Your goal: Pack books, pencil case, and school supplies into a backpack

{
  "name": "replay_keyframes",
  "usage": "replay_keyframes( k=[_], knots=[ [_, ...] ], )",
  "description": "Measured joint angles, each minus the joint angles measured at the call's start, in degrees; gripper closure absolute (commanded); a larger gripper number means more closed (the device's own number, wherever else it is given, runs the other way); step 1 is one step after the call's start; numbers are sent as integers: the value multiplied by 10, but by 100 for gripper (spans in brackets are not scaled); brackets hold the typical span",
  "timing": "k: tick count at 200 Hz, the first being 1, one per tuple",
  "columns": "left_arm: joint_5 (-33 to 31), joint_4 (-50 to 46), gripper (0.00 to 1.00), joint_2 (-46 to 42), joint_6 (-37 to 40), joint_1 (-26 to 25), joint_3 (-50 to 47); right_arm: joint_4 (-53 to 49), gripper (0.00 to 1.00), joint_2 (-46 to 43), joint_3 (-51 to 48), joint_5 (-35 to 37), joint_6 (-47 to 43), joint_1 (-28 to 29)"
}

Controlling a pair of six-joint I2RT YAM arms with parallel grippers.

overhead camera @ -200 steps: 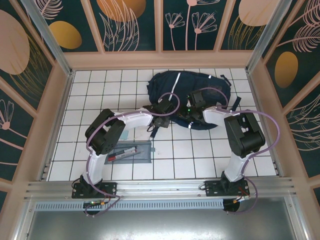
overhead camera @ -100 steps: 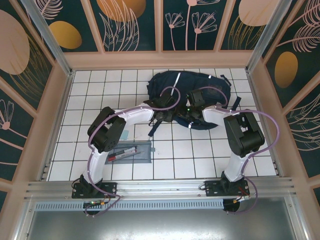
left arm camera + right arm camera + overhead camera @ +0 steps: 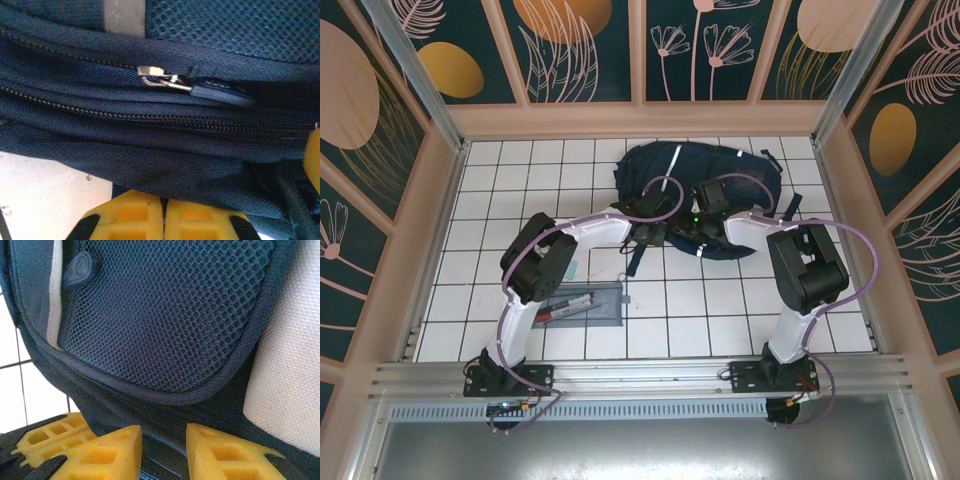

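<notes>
The backpack (image 3: 730, 165) lay flat at the far centre of the tabletop (image 3: 720, 305). Both arms reached to its near edge, presumably to steady it and work a zip before loading. The pencil case (image 3: 582, 305) lay near left, well apart from the bag, pens facing up. The right gripper (image 3: 163, 432) stood partly parted with dark fabric of the bag's rim between its fingers, apparently pinching it to hold the bag in place. The left gripper (image 3: 164, 200) was clenched just below a closed zip line; whether fabric was caught in it could not be told. The zip slider (image 3: 160, 76) sat above, untouched. Whether any compartment was open was hidden by the arms.
</notes>
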Motion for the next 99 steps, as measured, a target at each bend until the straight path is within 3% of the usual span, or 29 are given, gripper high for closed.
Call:
replay_keyframes(
  k=[47,99],
  knots=[
    [15,-7,100,-16,0,3,0,-17,62,-15,0,10,-7,1],
    [60,-22,100,-59,-4,12,5,-82,41,-116,1,30,-17,1]
  ],
)
